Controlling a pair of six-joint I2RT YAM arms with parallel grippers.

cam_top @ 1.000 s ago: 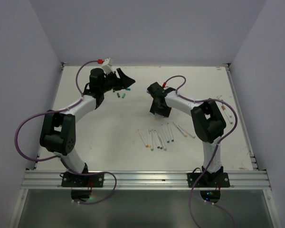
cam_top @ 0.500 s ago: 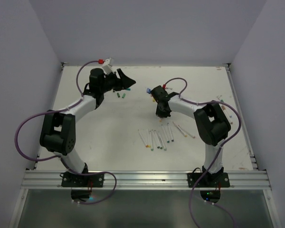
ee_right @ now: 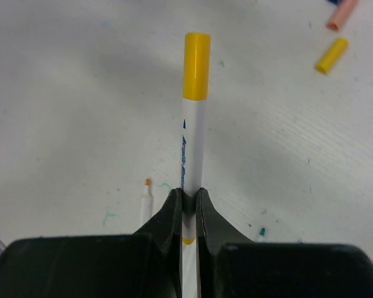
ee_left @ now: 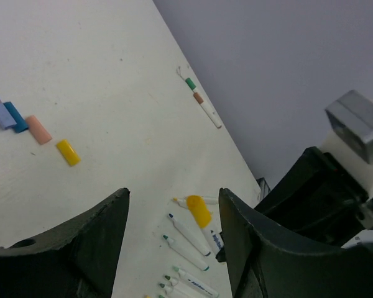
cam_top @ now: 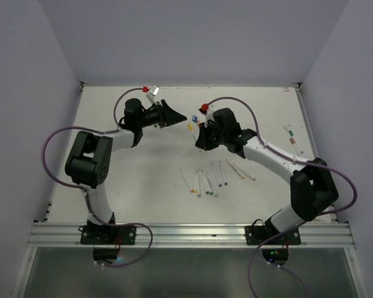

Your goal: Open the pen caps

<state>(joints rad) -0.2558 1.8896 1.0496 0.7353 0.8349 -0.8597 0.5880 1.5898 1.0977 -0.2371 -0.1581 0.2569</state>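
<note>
The right claw [ee_right: 186, 197] was pinching a white pen [ee_right: 191, 149] by its barrel, lifted above the table [cam_top: 137, 174]. The pen's yellow cap [ee_right: 196, 65] was on, pointing toward the left claw [ee_left: 172, 205], which stood spread nearby.

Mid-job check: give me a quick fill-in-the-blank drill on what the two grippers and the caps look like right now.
The right gripper is shut on a pen whose cap is ____ in colour.
The left gripper stands ____, holding nothing.
A loose yellow cap lies on the ____, beside a pink cap.
Missing words: yellow; open; table.
</note>
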